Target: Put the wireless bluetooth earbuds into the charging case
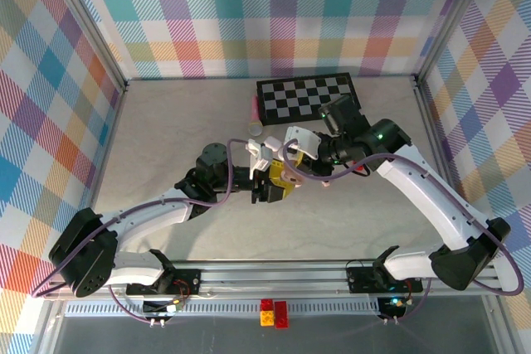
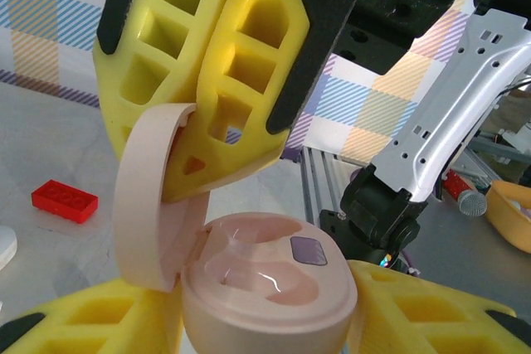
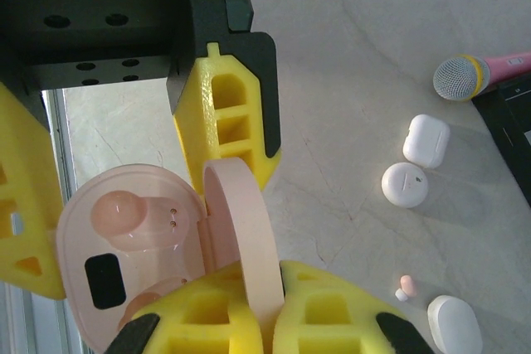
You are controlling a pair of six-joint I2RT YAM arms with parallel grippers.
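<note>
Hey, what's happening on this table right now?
Both arms meet mid-table over a pink charging case. The left claw grips its body while the right claw pinches the lid, which stands open. One pink earbud appears seated inside; a loose earbud lies on the table.

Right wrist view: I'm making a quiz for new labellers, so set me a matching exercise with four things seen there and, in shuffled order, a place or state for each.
Things:
1. pink charging case
2. microphone
3. round white case
4. loose pink earbud

Places or states:
A. lying on the table beside a tiny white piece
B. lid standing open
C. at the upper right edge, mesh head, pink handle
D. closed, next to the oblong white case

Pairs: 1-B, 2-C, 3-D, 4-A.
</note>
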